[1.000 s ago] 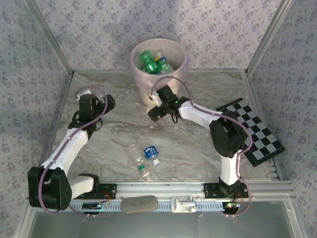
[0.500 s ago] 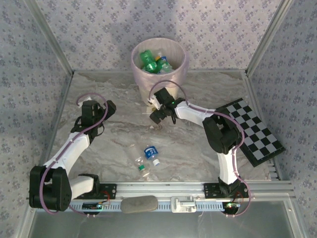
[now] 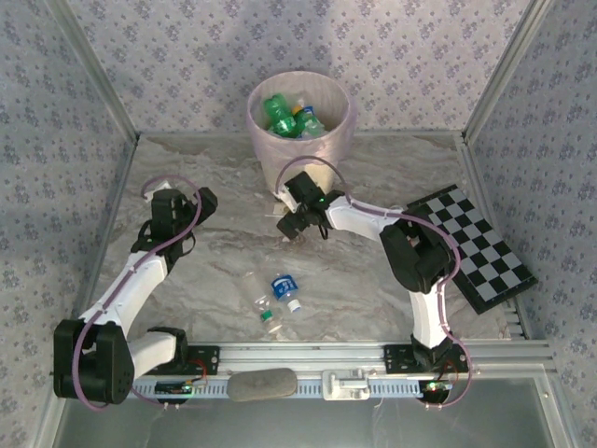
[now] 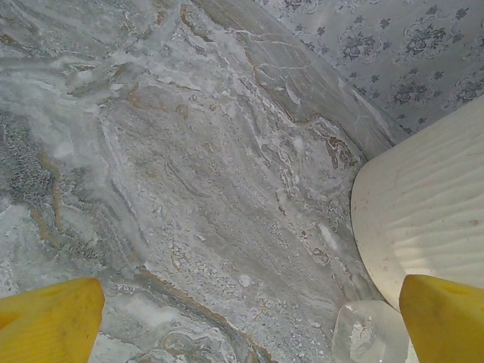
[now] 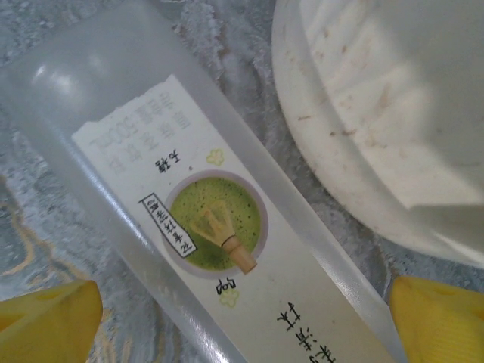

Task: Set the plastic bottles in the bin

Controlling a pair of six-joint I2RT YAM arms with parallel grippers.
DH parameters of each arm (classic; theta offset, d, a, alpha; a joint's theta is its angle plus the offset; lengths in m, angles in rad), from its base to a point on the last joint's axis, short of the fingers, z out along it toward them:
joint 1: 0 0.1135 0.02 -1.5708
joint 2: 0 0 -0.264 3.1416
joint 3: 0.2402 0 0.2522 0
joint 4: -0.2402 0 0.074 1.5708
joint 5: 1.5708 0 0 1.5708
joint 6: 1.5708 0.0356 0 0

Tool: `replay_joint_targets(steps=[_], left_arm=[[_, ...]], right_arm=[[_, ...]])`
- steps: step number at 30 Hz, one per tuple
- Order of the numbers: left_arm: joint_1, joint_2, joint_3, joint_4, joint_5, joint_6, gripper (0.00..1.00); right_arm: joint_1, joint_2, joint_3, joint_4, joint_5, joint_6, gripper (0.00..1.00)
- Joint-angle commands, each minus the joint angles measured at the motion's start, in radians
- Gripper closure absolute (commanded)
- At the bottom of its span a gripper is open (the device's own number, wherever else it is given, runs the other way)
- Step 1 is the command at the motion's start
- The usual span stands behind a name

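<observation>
A frosted, flat-sided plastic bottle (image 5: pixel 212 219) with a white label bearing a round green picture is seen lying on its side on the marbled grey desk (image 3: pixel 215 257), just beside the foot of the round cream-coloured bin (image 5: pixel 378 113). The right end effector (image 5: pixel 242 318) is held wide open over it, one yellow fingertip to each side, and nothing is gripped yet. The left end effector (image 4: pixel 242 318) is likewise spread wide and empty, over bare desk left of the bin.

Green bottles (image 3: pixel 277 112) are already heaped inside the bin. A clear bottle with a blue label (image 3: pixel 283 286) and a longer clear bottle (image 3: pixel 266 313) are left on the near part of the desk.

Several risks can be judged from here:
- **Twisting:** the frosted bottle lies slantwise across the line of closing, so it may be turned or squeezed out sideways as the fingers meet its smooth faces.
- **Striking the bin:** the right-hand finger is close to the foot of the bin, and a low or wide descent may strike it and shove the bin.
- **Catching the rim:** the bin's wall is tall, so its rim may be caught if the bottle is lifted too little or held loosely.
</observation>
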Motion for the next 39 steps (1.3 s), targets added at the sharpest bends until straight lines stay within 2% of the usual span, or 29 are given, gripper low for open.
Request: replay_joint_targets(steps=[1, 6, 17, 25, 39], left_arm=[[0.004, -0.012, 0.021, 0.008, 0.000, -0.014, 0.00], [0.004, -0.007, 0.021, 0.011, 0.002, -0.019, 0.00], [0.003, -0.019, 0.022, -0.005, -0.007, -0.011, 0.00], [0.004, -0.014, 0.026, -0.001, -0.009, -0.011, 0.00], [0.004, -0.023, 0.044, -0.012, -0.004, -0.018, 0.00]], right_arm=[[0.017, -0.070, -0.023, -0.010, -0.029, 0.043, 0.01], [0.011, -0.073, -0.020, -0.010, -0.014, 0.028, 0.01], [-0.015, 0.041, 0.083, -0.045, 0.088, -0.107, 0.01], [-0.016, 0.063, 0.072, -0.066, 0.044, -0.105, 0.01], [-0.001, 0.061, 0.039, -0.065, -0.050, -0.048, 0.13]])
